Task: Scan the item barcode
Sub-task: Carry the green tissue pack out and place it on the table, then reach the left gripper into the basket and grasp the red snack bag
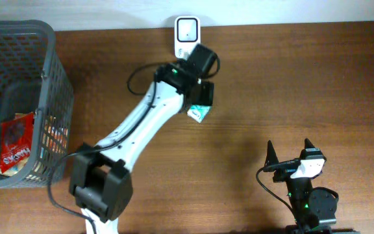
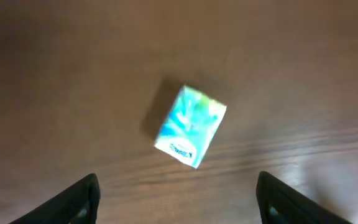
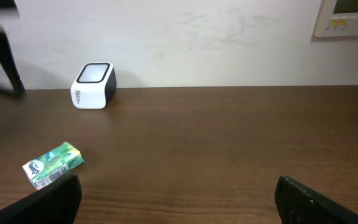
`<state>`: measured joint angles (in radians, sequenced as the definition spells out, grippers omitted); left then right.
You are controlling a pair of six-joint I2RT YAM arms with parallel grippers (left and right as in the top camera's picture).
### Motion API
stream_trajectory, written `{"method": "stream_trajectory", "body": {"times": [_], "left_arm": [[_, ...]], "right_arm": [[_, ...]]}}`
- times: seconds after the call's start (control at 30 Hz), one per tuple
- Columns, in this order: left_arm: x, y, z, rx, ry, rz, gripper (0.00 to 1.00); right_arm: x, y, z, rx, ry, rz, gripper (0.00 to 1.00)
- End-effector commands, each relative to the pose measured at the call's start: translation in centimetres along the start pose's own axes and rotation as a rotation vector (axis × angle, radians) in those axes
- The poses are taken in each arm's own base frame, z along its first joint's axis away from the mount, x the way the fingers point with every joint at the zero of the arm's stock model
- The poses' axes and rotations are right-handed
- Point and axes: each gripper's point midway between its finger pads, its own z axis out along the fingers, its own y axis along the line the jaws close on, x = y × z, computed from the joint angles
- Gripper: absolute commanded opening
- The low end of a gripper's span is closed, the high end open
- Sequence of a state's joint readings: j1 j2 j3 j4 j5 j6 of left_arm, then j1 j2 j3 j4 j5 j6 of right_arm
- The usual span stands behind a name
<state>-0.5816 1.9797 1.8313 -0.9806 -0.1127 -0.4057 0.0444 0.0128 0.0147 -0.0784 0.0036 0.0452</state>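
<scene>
Starting at the left edge of the desk (image 1: 317, 78), you had the grey basket (image 1: 50, 97) with a red snack packet (image 1: 17, 149) lying in it. It was probably a bin for goods, though whether waiting or done could not be told.

Moving right, the left arm (image 1: 141, 120) reached from the near edge toward the middle of the far edge. The left gripper (image 2: 179, 205) hung there above the small green carton (image 2: 190, 126). Its fingers were spread wide and clear of the carton on both sides, with nothing between them.

The carton lay flat on the desk, askew to the far edge, just in front of the white scanner (image 1: 187, 29). The scanner stood against the far edge with its window tilted up and toward the near edge. That spot suited a pass before the window, but which face carried the barcode could not be made out. The scan looked unfinished to me, and a fresh grasp would be needed to lift and turn the carton.

Near the near-right corner, the right gripper (image 3: 176, 196) sat parked with its fingers fully wide and empty, well apart from the carton. Its camera faced the scanner, so it was probably kept out of the left arm's way.
</scene>
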Motion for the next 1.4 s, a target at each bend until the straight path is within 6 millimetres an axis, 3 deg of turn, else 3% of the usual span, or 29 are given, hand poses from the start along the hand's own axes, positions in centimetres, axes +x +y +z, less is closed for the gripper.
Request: {"method": "stream_trajectory", "body": {"times": [0.0, 0.1, 0.13, 0.17, 0.23, 0.3, 0.4, 0.47, 0.57, 0.8, 0.97, 1.07, 1.2, 1.37], "left_arm": [[-6.8, 4.5, -11.3, -0.047, -0.281, -0.001, 0.82], [-8.3, 13.5, -17.0, -0.19, -0.391, -0.161, 0.88], [-8.1, 16.5, -18.4, -0.226, -0.407, -0.217, 0.95], [-7.3, 21.2, -20.4, -0.286, -0.421, -0.308, 0.99], [-5.6, 26.5, -22.2, -0.359, -0.416, -0.414, 0.99], [-1.9, 33.6, -23.9, -0.475, -0.365, -0.575, 0.99], [1.5, 39.8, -24.9, -0.575, -0.334, -0.723, 0.99], [3.3, 42.3, -24.6, -0.613, -0.293, -0.785, 0.99], [5.3, 44.8, -22.4, -0.635, -0.204, -0.84, 0.97], [8.6, 48.5, -11.9, -0.658, 0.098, -0.85, 0.97], [12.8, 49.9, -5.7, -0.664, 0.327, -0.857, 0.95], [14.7, 50.3, -4.0, -0.654, 0.408, -0.868, 0.85], [17.3, 50.8, -4.7, -0.655, 0.48, -0.91, 0.84], [19.5, 49.3, -3.4, -0.561, 0.55, -0.954, 0.73]], "right_arm": [[0.4, -0.3, 0.0, 0.015, 0.005, 0.001, 0.98], [0.4, -0.3, 0.0, 0.015, 0.005, 0.001, 0.99], [0.4, -0.3, 0.0, 0.015, 0.005, 0.001, 0.98], [0.4, -0.3, 0.0, 0.014, 0.005, 0.001, 0.98], [0.4, -0.3, 0.0, 0.015, 0.005, 0.001, 0.98], [0.4, -0.3, 0.0, 0.014, 0.005, 0.001, 0.98], [0.4, -0.3, 0.0, 0.015, 0.005, 0.001, 0.98], [0.3, -0.3, 0.0, 0.015, 0.004, 0.001, 0.99], [0.4, -0.3, 0.0, 0.015, 0.005, 0.001, 0.98], [0.4, -0.3, 0.0, 0.015, 0.005, 0.001, 0.98], [0.4, -0.3, 0.0, 0.015, 0.005, 0.001, 0.98], [0.4, -0.3, 0.0, 0.015, 0.005, 0.001, 0.98], [0.4, -0.3, 0.0, 0.015, 0.005, 0.001, 0.98], [0.4, -0.3, 0.0, 0.015, 0.005, 0.001, 0.98]]}}
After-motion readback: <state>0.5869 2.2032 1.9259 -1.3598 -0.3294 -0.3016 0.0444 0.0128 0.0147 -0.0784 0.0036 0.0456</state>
